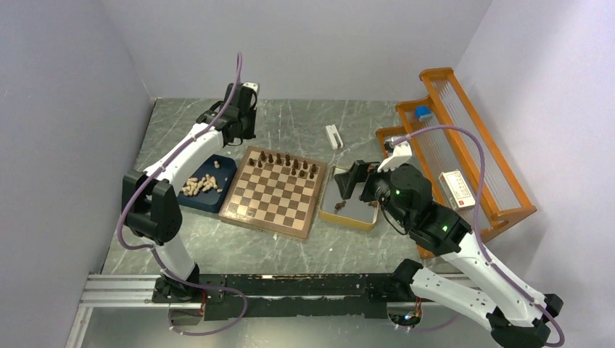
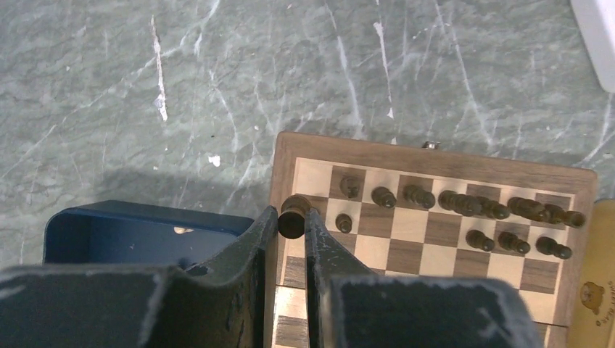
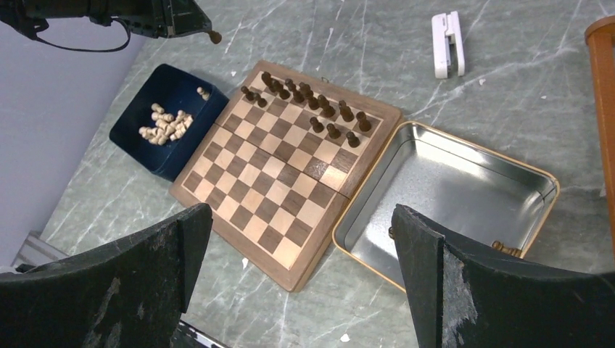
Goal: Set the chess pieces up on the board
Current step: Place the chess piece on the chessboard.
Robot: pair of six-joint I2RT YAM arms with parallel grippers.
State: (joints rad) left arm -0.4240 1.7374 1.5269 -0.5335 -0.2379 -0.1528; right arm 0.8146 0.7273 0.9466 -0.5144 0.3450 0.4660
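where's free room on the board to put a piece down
The board's near rows are bare from the blue tray side to the tin side. Its far two rows are crowded with dark pieces, with a gap mid second row.

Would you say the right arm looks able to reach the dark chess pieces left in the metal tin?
Probably yes: the right hand hangs open over the metal tin, and nothing lies between it and the dark chess pieces by the tin's near wall.

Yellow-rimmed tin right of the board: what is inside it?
Dark chess pieces show at the tin's near wall; its floor is otherwise bare. The open right gripper's finger hides the near corner.
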